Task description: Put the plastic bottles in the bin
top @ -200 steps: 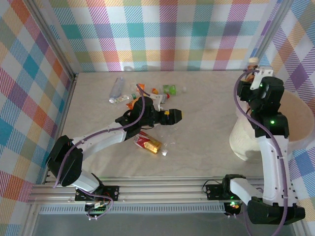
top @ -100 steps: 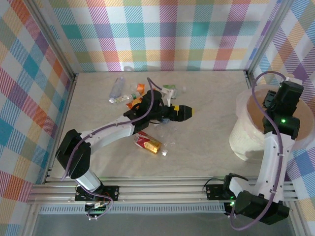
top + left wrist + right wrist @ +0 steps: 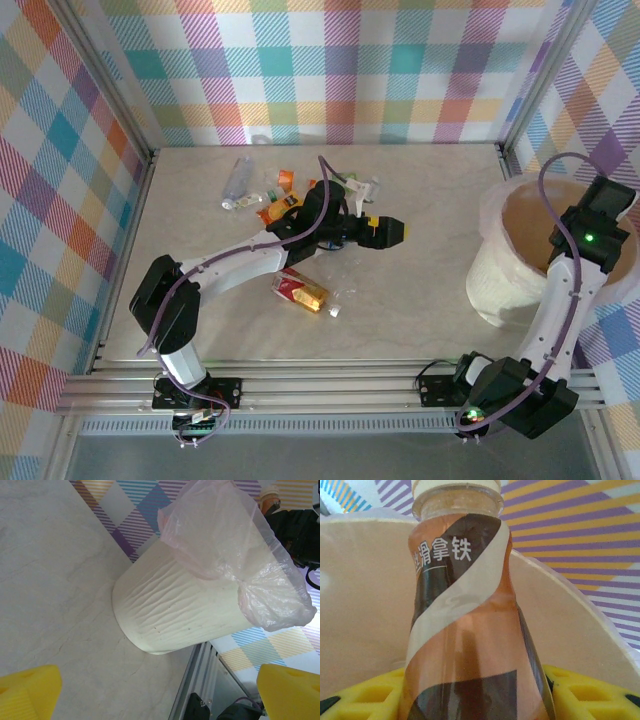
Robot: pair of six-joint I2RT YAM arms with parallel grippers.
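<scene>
Well left of the bin (image 3: 497, 285), bottles (image 3: 300, 291) lie on the worktop (image 3: 420, 310), several hidden behind the left arm. The left claw (image 3: 388, 232) hangs between them and the bin, jaws wide apart. At the bin's rim the right claw (image 3: 475, 700) clamps a brown-labelled bottle (image 3: 465, 605), its base cut off; the bin's contents are unclear.

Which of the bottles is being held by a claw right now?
The brown-and-cream labelled bottle, gripped in the right claw at the bin; the other bottles lie on the table.
</scene>
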